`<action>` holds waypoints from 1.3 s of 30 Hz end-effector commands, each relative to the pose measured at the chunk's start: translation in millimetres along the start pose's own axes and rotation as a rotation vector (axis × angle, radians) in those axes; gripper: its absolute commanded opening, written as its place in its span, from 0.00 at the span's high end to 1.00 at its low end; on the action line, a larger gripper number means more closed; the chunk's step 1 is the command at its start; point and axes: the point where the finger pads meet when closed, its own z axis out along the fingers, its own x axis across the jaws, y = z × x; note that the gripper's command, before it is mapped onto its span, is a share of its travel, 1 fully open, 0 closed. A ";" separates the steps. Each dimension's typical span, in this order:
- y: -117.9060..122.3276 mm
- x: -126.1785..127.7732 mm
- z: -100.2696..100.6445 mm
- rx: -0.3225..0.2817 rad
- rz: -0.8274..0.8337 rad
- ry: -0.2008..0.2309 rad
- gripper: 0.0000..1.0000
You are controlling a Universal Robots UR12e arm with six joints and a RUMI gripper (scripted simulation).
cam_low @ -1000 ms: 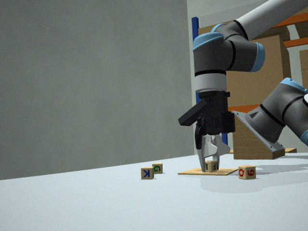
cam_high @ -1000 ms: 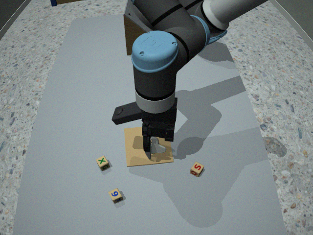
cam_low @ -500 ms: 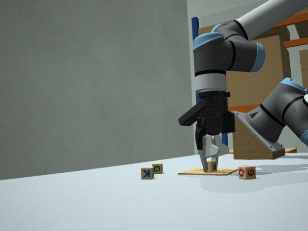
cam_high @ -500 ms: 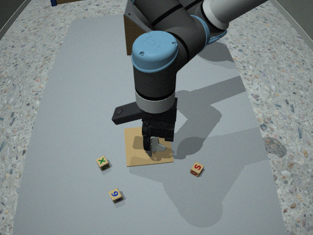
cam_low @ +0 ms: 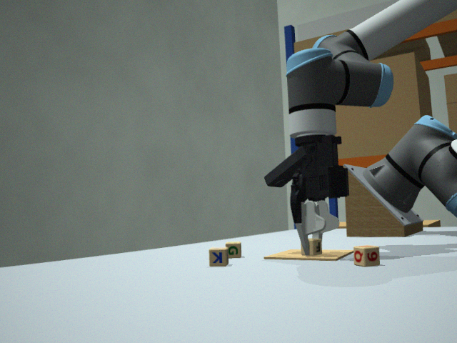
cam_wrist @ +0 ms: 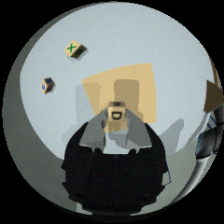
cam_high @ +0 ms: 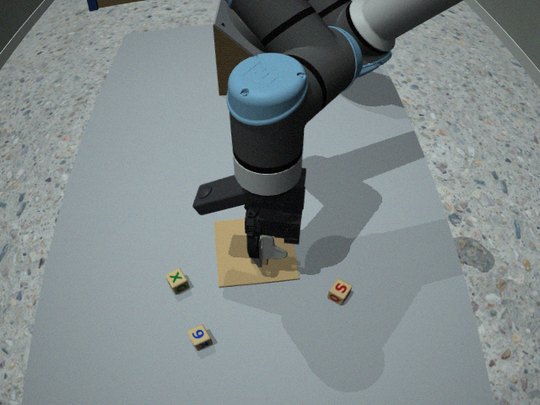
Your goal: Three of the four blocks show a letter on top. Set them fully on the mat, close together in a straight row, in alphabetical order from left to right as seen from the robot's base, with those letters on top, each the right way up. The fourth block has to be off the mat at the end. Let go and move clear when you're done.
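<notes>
D block (cam_wrist: pixel 116 115) | on mat (cam_high: pixel 230 274) | gripper (cam_low: pixel 311 241) clamped on it | apparently not lifted

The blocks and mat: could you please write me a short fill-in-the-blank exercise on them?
The pincer is shut on the block showing ___ on top, on the mat. The S block lies entirely ___ the mat. On the X block the letter is coloured ___.
Missing: D; off; green.
</notes>
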 end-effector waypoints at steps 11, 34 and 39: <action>-0.1 -0.6 -0.6 0.000 0.000 -0.001 0.91; -0.1 -0.6 -6.8 0.000 0.000 -0.001 0.91; -0.1 -0.6 -34.2 0.000 0.000 -0.001 0.91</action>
